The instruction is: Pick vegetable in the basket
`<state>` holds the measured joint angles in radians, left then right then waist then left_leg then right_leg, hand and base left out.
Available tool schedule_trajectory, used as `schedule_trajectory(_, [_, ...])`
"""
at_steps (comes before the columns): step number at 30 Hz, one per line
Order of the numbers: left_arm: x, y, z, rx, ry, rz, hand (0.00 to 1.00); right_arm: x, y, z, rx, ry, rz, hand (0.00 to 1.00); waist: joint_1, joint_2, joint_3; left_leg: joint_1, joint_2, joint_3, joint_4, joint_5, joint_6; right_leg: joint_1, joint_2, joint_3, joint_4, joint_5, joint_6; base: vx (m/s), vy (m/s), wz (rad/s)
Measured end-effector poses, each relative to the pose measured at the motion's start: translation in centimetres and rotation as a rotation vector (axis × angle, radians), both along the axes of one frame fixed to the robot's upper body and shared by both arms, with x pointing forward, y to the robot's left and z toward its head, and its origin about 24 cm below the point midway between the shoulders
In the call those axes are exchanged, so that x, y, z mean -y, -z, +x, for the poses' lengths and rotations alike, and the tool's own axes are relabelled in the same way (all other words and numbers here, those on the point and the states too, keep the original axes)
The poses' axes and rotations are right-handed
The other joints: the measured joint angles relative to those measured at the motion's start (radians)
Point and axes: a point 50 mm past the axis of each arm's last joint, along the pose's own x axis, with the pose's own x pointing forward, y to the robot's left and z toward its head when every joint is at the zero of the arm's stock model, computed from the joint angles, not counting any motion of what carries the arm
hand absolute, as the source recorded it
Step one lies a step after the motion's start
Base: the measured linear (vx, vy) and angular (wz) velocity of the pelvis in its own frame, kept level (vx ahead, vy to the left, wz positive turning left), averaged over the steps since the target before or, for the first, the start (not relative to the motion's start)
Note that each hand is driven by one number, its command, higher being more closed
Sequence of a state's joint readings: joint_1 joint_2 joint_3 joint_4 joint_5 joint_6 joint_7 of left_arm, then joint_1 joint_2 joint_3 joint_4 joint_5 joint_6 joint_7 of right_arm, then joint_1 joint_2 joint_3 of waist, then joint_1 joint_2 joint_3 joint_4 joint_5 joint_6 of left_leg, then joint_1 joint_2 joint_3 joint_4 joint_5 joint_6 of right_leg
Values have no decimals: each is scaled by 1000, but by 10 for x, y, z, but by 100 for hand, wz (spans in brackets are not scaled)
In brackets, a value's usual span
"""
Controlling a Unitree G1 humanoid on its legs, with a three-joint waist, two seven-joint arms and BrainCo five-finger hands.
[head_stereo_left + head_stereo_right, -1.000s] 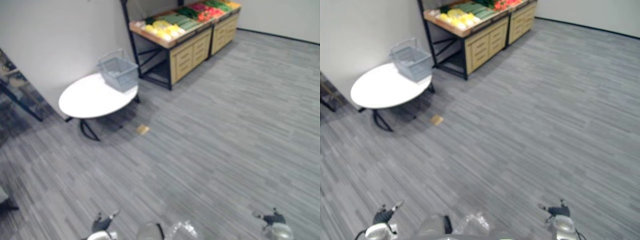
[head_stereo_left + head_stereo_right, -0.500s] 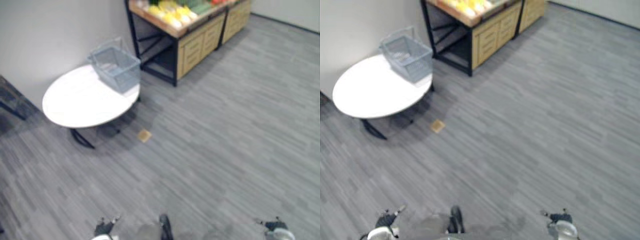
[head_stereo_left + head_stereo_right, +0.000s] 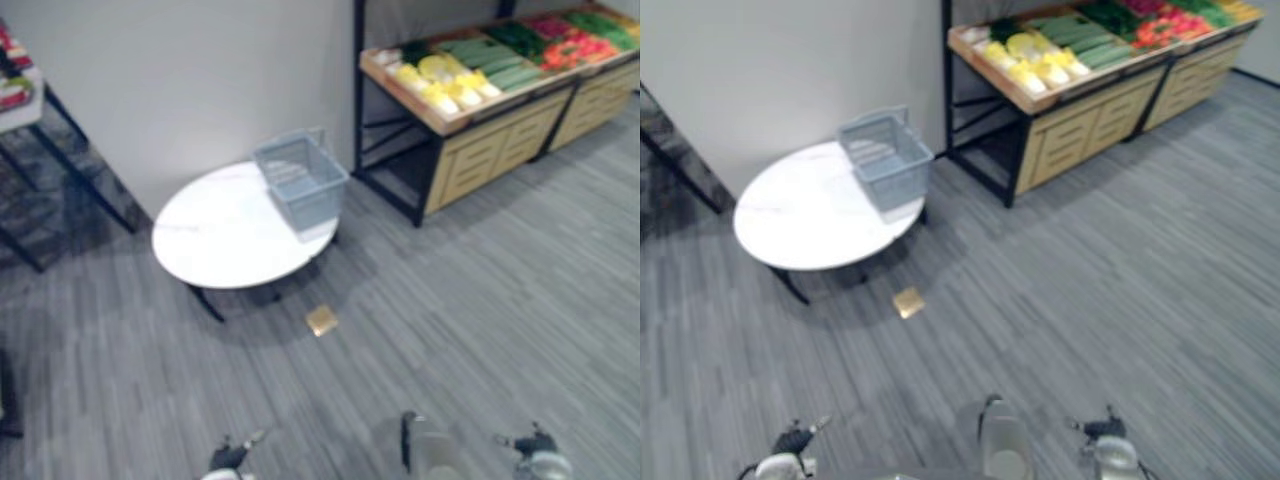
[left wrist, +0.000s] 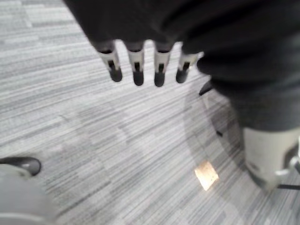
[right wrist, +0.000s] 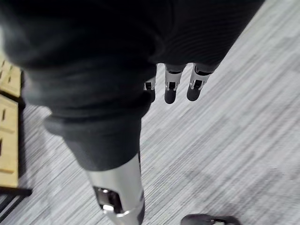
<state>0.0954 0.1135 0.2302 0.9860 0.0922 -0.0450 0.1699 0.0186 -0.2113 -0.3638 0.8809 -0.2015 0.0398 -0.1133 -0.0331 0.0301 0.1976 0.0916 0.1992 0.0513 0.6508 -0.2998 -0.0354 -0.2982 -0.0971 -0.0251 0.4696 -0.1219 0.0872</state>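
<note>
The job is at the approach step. Nothing is picked, and both hands hang low, well apart from everything on the table and the stand. The left hand [image 4: 136, 63] has its fingers straight and side by side over the bare floor, holding nothing. The right hand [image 5: 170, 88] also hangs with its fingers loose and empty.

At the far left stands a dark-framed shelf [image 3: 22, 96]; I cannot tell what lies on it. Next comes a round white table [image 3: 210, 240]. A grey wire basket [image 3: 303, 188] sits on the table's right-hand edge, nearest the stand. It looks empty as far as its mesh lets me see. On the floor in front of the table lies a small tan square [image 3: 322, 320].

To the right is a wooden stand [image 3: 482, 152] with drawers below and an open tray on top. The vegetables [image 3: 470, 72] lie there in sorted groups: yellow pieces [image 3: 440, 84] at the left end, long green pieces [image 3: 497, 66] beside them, and red pieces [image 3: 574, 46] further right.

I judge the next move to be walking up to the table until one hand can reach the basket. Then that hand should close on the basket.
</note>
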Motion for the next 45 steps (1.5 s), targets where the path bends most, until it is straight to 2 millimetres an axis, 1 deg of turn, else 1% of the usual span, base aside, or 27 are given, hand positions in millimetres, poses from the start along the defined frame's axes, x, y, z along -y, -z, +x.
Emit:
schedule_trajectory(1, [4, 0, 1, 3, 4, -9, 0, 0, -7, 10, 31, -40, -26, 0, 7, 16, 11, -62, 49, 22, 156, 77, 1, 43, 12, -24, -4, -24, -23, 385, -254, 36])
schedule_trajectory(3, [4, -2, 3, 18, 17, -1, 0, -4, -20, 34, 97, -111, -71, 0, 16, 10, 36, -145, 138, 161, 384, 87, 19, 204, 19, -68, -61, -70, -61, 551, -357, 50])
schedule_trajectory(5, [5, -4, 7, 40, 40, 5, 0, 0, -35, 53, 154, -156, -120, 0, 39, -7, 38, -198, 109, 245, 364, 81, 17, 292, 4, -91, -136, -83, -62, 421, -251, 33])
schedule_trajectory(7, [4, -8, 13, 66, 43, 14, 0, 7, -54, 76, 211, -207, -184, 0, 43, -9, 41, -263, 71, 311, 247, 73, 4, 345, 0, -115, -200, -83, -61, 334, -116, 27])
schedule_trajectory(10, [1, -10, 15, 81, 44, 30, 0, 16, -83, 106, 285, -265, -271, 0, 42, -12, 43, -293, -16, 410, -173, 105, -10, 420, -7, -167, -286, -79, -44, 403, 20, 35])
schedule_trajectory(12, [2, -10, 16, 89, 45, 29, 0, 23, -100, 119, 329, -275, -317, 0, 47, -12, 43, -287, -71, 429, -435, 207, -5, 461, -8, -189, -312, -90, -17, 472, 108, 29])
schedule_trajectory(13, [3, -9, 14, 81, 48, 28, 0, 23, -109, 128, 356, -294, -349, 0, 61, -11, 43, -270, -91, 427, -514, 308, 11, 478, -10, -183, -310, -106, 8, 503, 164, -9])
schedule_trajectory(14, [4, -8, 11, 71, 49, 26, 0, 18, -117, 135, 384, -329, -380, 0, 70, -12, 40, -241, -114, 423, -540, 374, 83, 495, -26, -166, -289, -120, 29, 493, 181, -6])
schedule_trajectory(15, [4, -6, 7, 57, 47, 24, 0, 13, -119, 138, 395, -352, -390, 0, 72, -27, 39, -227, -137, 423, -551, 366, 104, 494, -45, -162, -262, -126, 38, 483, 212, 13])
schedule_trajectory(17, [8, -4, 6, 42, 69, 17, 0, -9, -128, 151, 453, -418, -405, 0, 75, -68, 58, -137, -202, 411, -594, 327, 125, 398, -113, -122, 60, -114, 70, 453, 225, 25])
schedule_trajectory(18, [4, -5, 6, 37, 73, 28, 0, -16, -129, 155, 465, -442, -404, 0, 74, -80, 64, -110, -217, 400, -598, 316, 131, 363, -131, -101, 175, -79, 98, 524, 184, 40])
schedule_trajectory(19, [-1, -6, 7, 34, 86, 46, 0, -31, -131, 161, 478, -502, -411, 0, 72, -93, 71, -59, -234, 372, -594, 289, 137, 284, -144, -47, 398, -4, 129, 426, 101, 73])
schedule_trajectory(20, [-2, -7, 10, 32, 116, 62, 0, -41, -134, 165, 490, -559, -430, 0, 66, -92, 72, -17, -234, 339, -593, 272, 143, 224, -140, -20, 542, -20, 102, 411, 69, 87])
schedule_trajectory(21, [-1, -8, 11, 28, 144, 74, 0, -47, -138, 168, 507, -585, -437, 0, 65, -88, 75, 2, -232, 319, -595, 267, 145, 201, -136, -20, 577, -31, 84, 378, 10, 92])
schedule_trajectory(22, [-2, -8, 14, 23, 173, 89, 0, -59, -147, 176, 551, -634, -447, 0, 64, -84, 77, 25, -223, 299, -601, 267, 145, 158, -134, -25, 571, -56, 41, 410, -23, 83])
schedule_trajectory(24, [-1, -9, 20, 21, 203, 103, 0, -73, -168, 190, 636, -682, -469, 0, 65, -79, 80, 39, -210, 262, -616, 267, 145, 105, -133, -35, 453, -75, 9, 331, -70, 85])
schedule_trajectory(26, [4, -11, 29, 35, 239, 103, 0, -80, -186, 202, 692, -703, -498, 0, 65, -75, 84, 38, -198, 207, -618, 262, 137, 85, -120, -20, 242, -81, 0, 230, -135, 88])
schedule_trajectory(27, [7, -12, 35, 45, 276, 111, 0, -83, -199, 209, 726, -706, -515, 0, 65, -68, 88, 37, -185, 175, -618, 246, 111, 97, -99, 10, 46, -75, 7, 211, -211, 86])
schedule_trajectory(29, [12, -11, 36, 35, 324, 118, 0, -86, -212, 218, 759, -706, -526, 0, 68, -72, 87, 34, -184, 142, -617, 234, 63, 124, -81, 68, -235, 15, 14, 238, -343, 87])
schedule_trajectory(30, [12, -11, 36, 35, 341, 124, 0, -88, -213, 221, 754, -712, -528, 0, 83, -94, 83, 38, -201, 118, -611, 215, 28, 133, -99, 78, -281, 124, 16, 177, -306, 59])
schedule_trajectory(31, [8, -12, 36, 33, 345, 138, 0, -90, -213, 222, 749, -724, -530, 0, 93, -114, 84, 45, -215, 115, -608, 207, 13, 140, -111, 77, -281, 151, 16, 145, -289, 42])
schedule_trajectory(32, [8, -12, 36, 30, 345, 137, 0, -92, -217, 225, 752, -739, -543, 0, 97, -110, 96, 51, -214, 109, -601, 195, -3, 144, -116, 79, -278, 158, 54, 77, -253, 26])
schedule_trajectory(33, [13, -9, 33, 22, 344, 123, 0, -96, -219, 229, 746, -754, -550, 0, 93, -77, 92, 26, -179, 116, -577, 175, -27, 147, -94, 45, -283, 150, 39, 120, -363, 23])
schedule_trajectory(35, [19, -8, 31, 27, 348, 107, 0, -102, -246, 244, 778, -797, -618, 0, 90, -8, 103, -36, -100, 123, -537, 166, -52, 144, -32, 0, -351, 182, 12, 125, -319, 13])
schedule_trajectory(36, [19, -8, 32, 31, 346, 108, 0, -101, -255, 247, 792, -792, -635, 0, 88, 0, 112, -46, -88, 119, -542, 173, -62, 142, -21, -11, -366, 191, 1, 94, -236, 23])
schedule_trajectory(41, [23, -15, 52, 91, 363, 121, 0, -82, -346, 270, 900, -701, -811, 0, 81, 27, 196, -148, -53, 67, -600, 241, -101, 62, 16, -75, -423, 240, -44, 25, -141, 29])
schedule_trajectory(45, [30, -21, 66, 144, 380, 145, 0, -69, -374, 274, 910, -623, -868, 0, 88, 67, 240, -199, -50, 43, -632, 271, -107, 37, 17, -102, -478, 275, -47, 8, -27, 21])
